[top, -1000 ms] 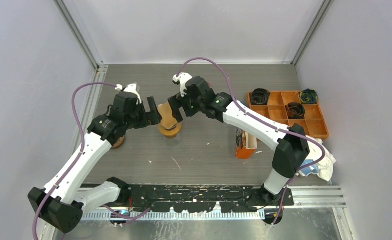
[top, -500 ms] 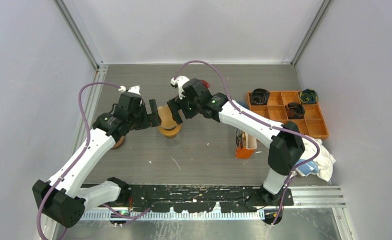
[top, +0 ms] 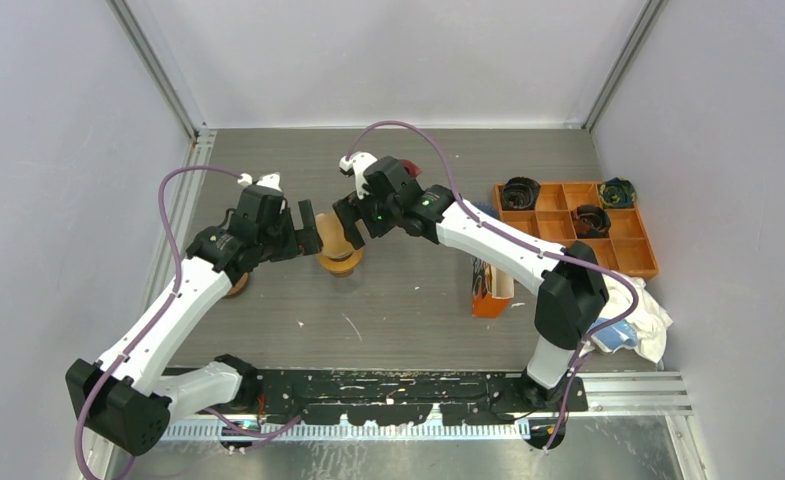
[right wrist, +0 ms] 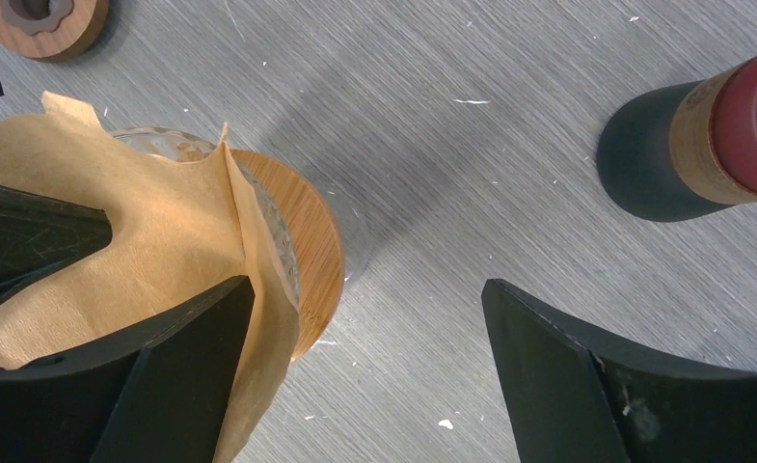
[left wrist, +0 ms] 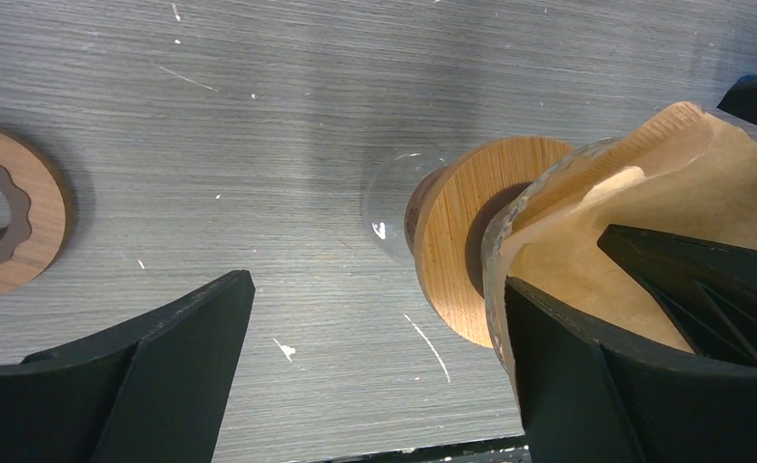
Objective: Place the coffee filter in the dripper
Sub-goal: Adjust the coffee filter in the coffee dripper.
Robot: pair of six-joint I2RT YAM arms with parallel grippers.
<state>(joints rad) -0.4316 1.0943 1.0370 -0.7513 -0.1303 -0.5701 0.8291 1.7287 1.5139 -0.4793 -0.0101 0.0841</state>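
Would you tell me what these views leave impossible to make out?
- Dripper interior: filter covers it in both wrist views; left claw and right claw block the top view.
- Red-capped bottle: cut off by the right wrist view's edge.
- Orange tray contents: too small in the top view.

The left gripper (left wrist: 374, 386) is spread wide above the grey tabletop (left wrist: 307, 87), with nothing between its black fingers (left wrist: 162, 386). Touching the inner edge of its right-hand finger, the crumpled brown coffee filter (left wrist: 644, 183) sits in the mouth of the glass-and-wood dripper (left wrist: 451, 260), and a black finger of the right gripper shows in front of the paper. Well beyond the left-hand finger, a wooden ring (left wrist: 27, 231) lies flat.
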